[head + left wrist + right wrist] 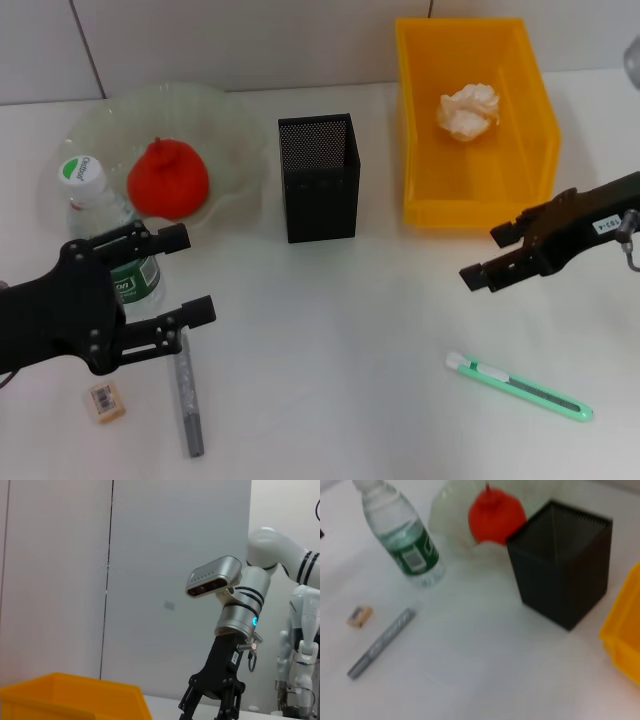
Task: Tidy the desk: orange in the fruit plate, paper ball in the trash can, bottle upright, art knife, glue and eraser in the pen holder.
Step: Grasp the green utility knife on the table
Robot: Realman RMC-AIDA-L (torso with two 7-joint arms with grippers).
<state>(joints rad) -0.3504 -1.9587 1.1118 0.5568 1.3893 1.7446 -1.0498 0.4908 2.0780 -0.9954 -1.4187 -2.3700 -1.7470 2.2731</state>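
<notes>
- You get bright, even light from above in the head view; the table (330,330) reads near white.
- Shadows stay soft: a faint one lies at the foot of the holder (318,178), another under the knife (520,387).
- The plate (235,125) shows pale glare along its wavy rim.
- Your right wrist view is blurred throughout; the bottle (402,535) label and the glue (381,643) have smeared edges.
- Your left wrist view is sharp, with the wall (150,580) evenly lit and the bin (75,700) crisp.
</notes>
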